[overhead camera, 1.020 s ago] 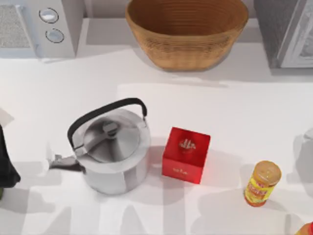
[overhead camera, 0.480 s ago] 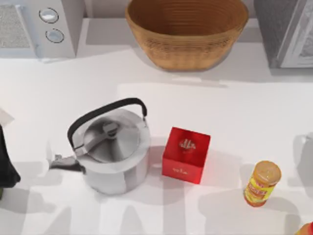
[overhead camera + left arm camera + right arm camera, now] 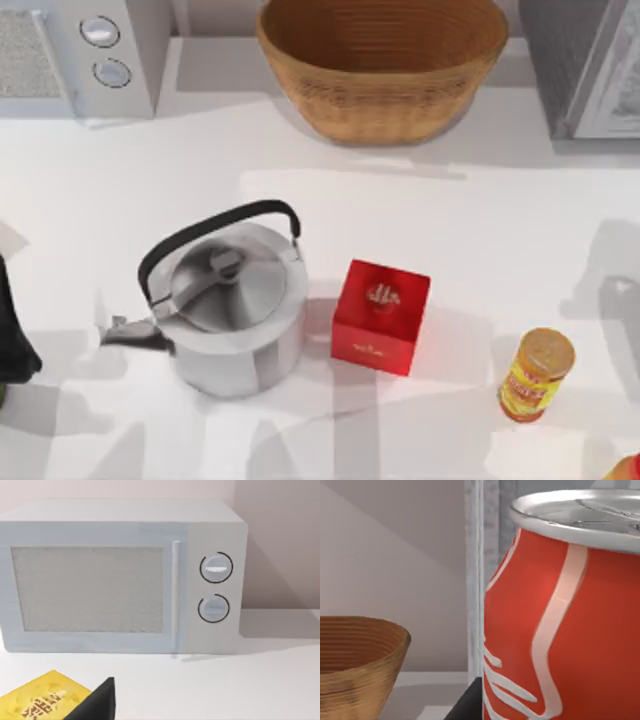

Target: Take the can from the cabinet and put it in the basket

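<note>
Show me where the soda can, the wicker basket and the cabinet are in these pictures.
can (image 3: 570, 630): right wrist view, red side wall below the silver rim.
basket (image 3: 385, 100): top view, front outer woven wall.
cabinet (image 3: 560, 60): top view, grey speckled side.

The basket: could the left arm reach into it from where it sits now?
Probably yes. The left arm sits at the table's left edge; the basket stands open-topped at the back, the kettle standing off that line.

kettle; red box; jar; microwave
</note>
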Available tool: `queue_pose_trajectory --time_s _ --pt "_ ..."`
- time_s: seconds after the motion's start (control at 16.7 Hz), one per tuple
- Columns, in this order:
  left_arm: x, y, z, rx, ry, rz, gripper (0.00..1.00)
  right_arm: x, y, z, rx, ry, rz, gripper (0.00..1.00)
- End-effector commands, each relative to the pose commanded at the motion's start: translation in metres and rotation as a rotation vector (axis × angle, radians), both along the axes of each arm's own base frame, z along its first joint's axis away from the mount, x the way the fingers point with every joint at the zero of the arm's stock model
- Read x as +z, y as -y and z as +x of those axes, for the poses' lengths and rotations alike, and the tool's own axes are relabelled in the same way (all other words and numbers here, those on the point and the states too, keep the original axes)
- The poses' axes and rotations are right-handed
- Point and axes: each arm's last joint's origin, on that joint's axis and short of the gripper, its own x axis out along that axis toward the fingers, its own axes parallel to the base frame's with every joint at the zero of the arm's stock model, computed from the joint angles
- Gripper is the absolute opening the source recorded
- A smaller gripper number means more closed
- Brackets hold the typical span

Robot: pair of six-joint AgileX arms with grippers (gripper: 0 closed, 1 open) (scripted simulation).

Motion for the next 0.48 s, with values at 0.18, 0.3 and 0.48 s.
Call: queue_pose_trajectory --time_s 0.18,0.3,0.48 --pt "0.000 0.000 0.000 0.000 0.000 0.000 1.00 0.048 -0.016 0.041 -0.004 -0.007 0.001 0.00" --pt "0.000 0.000 0.000 0.000 0.000 0.000 1.00 0.070 -0.034 0.081 -0.007 -0.026 -0.002 0.00" --pt "0.000 0.000 0.000 0.000 0.000 0.000 1.00 0.081 -0.074 0.154 -0.008 -0.063 -0.013 0.00"
